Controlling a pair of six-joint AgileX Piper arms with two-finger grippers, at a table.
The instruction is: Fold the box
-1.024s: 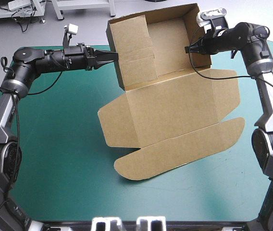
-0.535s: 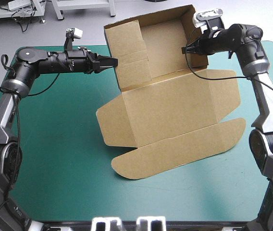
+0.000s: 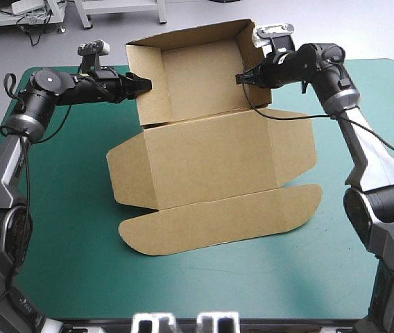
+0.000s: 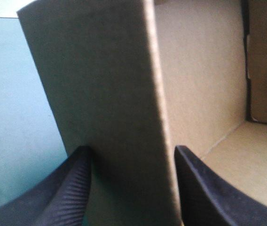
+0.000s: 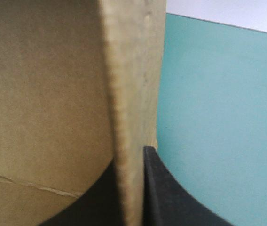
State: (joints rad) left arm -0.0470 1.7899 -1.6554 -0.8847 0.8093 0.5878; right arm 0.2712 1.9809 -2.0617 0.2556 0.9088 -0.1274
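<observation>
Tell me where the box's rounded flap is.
In the high view, the rounded flap lies flat on the teal-green cover at the box's near end, around the table's middle, clear of both arms.

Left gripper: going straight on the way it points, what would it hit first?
The box: the left gripper has its left wall between its jaws; past that, probably the opposite wall at the right gripper.

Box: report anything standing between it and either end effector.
Nothing visible does. The left end effector is open around the left raised wall of the box, with its fingers on either side of the board. The right end effector grips the right raised wall.
</observation>
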